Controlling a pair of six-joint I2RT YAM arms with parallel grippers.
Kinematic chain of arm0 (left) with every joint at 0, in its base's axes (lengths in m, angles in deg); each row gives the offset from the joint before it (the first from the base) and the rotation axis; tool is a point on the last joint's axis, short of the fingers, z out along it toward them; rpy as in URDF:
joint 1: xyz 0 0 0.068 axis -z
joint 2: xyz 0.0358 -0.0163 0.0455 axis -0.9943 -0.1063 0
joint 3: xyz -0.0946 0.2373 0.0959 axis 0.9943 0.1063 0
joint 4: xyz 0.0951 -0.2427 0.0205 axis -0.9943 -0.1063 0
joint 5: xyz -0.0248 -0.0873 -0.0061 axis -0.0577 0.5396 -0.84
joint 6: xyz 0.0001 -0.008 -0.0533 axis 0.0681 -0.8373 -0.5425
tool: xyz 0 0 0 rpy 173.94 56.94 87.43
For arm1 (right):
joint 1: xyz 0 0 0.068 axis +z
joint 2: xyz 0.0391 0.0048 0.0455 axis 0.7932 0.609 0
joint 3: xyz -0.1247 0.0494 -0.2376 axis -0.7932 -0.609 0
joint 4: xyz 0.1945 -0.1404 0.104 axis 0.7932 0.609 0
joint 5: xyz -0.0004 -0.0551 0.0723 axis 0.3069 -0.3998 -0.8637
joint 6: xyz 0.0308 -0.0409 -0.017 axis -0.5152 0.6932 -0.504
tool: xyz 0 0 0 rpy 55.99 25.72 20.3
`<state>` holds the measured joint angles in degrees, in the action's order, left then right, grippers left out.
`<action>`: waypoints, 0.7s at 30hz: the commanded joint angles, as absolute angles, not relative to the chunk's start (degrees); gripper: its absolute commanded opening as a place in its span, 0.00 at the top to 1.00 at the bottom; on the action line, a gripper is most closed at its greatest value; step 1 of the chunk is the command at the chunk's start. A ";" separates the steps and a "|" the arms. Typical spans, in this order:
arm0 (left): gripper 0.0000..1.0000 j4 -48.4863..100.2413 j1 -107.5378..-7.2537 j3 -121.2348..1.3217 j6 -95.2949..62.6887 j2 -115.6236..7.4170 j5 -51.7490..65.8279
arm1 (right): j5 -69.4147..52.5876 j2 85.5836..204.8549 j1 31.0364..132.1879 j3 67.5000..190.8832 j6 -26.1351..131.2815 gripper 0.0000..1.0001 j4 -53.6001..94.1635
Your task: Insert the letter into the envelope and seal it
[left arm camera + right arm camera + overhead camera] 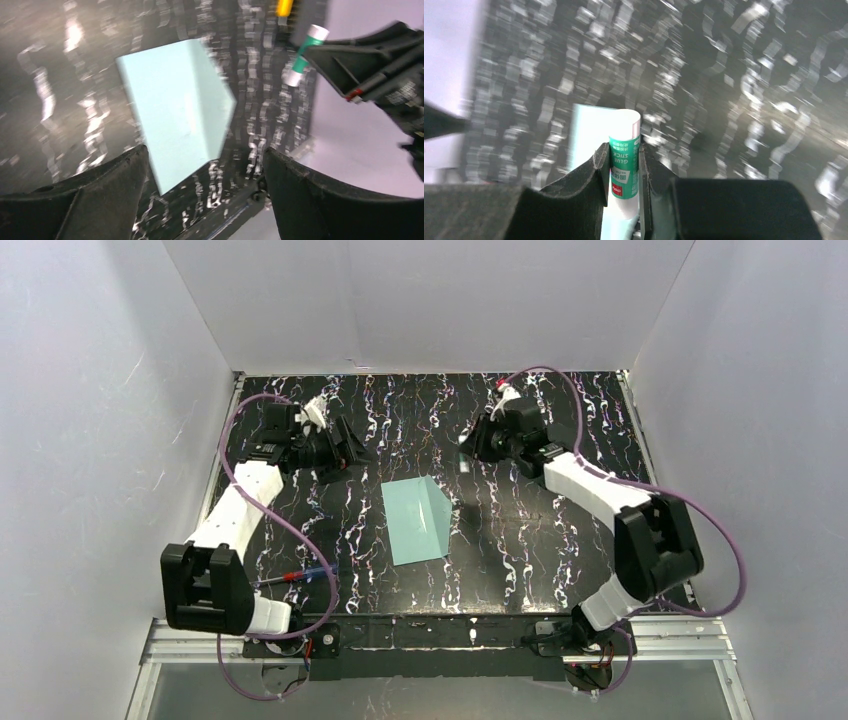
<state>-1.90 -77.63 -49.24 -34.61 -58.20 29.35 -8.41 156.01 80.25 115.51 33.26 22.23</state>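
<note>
The envelope [415,522] lies flat at the middle of the table [560,530]. Its long axis runs from the top of the frame to the bottom, leaning a little to the left at the top. Its triangular flap [443,510] is folded out along the right long edge, tip pointing right.

Bare tabletop surrounds the envelope on all four sides, and white walls [90,390] close in the left, right and far edges.

The left gripper [352,452] hangs at the upper left of the envelope, jaws spread wide with nothing between them. The right gripper [624,150], at the upper right, is pinching a green-and-white glue stick [626,125] above the table, clear of the paper. A thin red and blue pen-like item [300,575] lies at the lower left, near the left arm's base.
</note>
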 commanded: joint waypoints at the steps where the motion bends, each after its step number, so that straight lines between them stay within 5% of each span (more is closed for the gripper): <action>1: 0.18 16.73 -75.77 -47.35 -40.67 -54.09 48.57 | -22.91 151.94 80.49 110.62 13.99 0.83 -6.00; 5: 0.18 26.08 -74.58 -48.00 -47.21 -54.06 54.37 | -32.39 153.78 82.25 109.83 4.95 0.82 -23.55; 8: 0.18 26.21 -74.58 -49.84 -49.72 -53.90 55.17 | -36.29 154.41 84.06 112.45 8.04 0.82 -21.50; 21: 0.24 7.64 -74.44 -50.64 -50.36 -53.98 48.34 | -33.01 160.86 93.80 139.95 51.39 0.87 33.51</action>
